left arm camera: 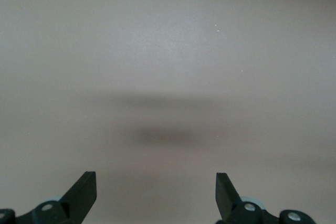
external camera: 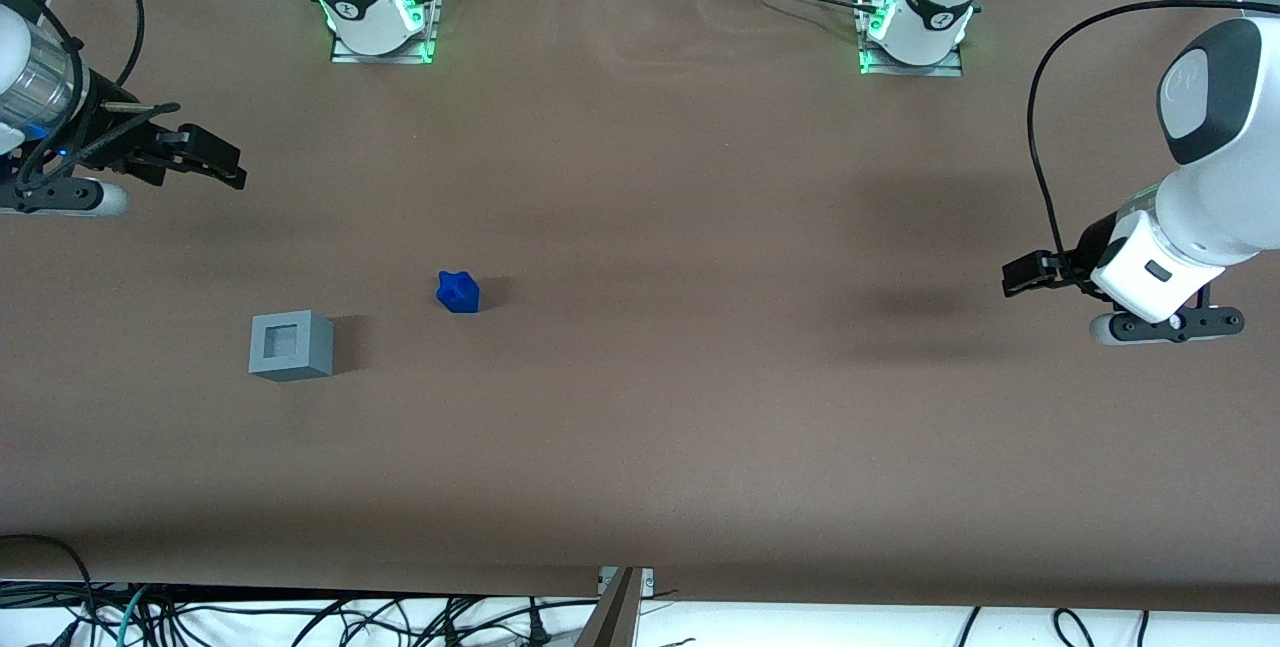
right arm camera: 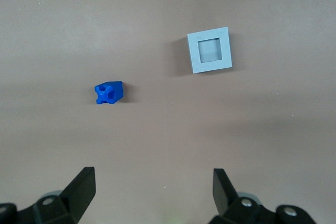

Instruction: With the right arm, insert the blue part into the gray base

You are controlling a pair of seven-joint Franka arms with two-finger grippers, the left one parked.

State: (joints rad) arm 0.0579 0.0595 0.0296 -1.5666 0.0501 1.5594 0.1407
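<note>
The blue part (external camera: 458,291) lies on the brown table, its knobbly star-like face showing in the right wrist view (right arm camera: 108,93). The gray base (external camera: 290,345) stands beside it, a little nearer the front camera and more toward the working arm's end; its square recess faces up and shows in the right wrist view (right arm camera: 210,50). My right gripper (external camera: 205,159) hangs well above the table at the working arm's end, farther from the front camera than both pieces. It is open and empty (right arm camera: 154,190), fingers wide apart.
Two arm bases (external camera: 378,7) (external camera: 915,22) with green lights stand at the table's edge farthest from the front camera. Cables hang along the near edge (external camera: 300,617). The brown table surface (external camera: 700,377) stretches toward the parked arm's end.
</note>
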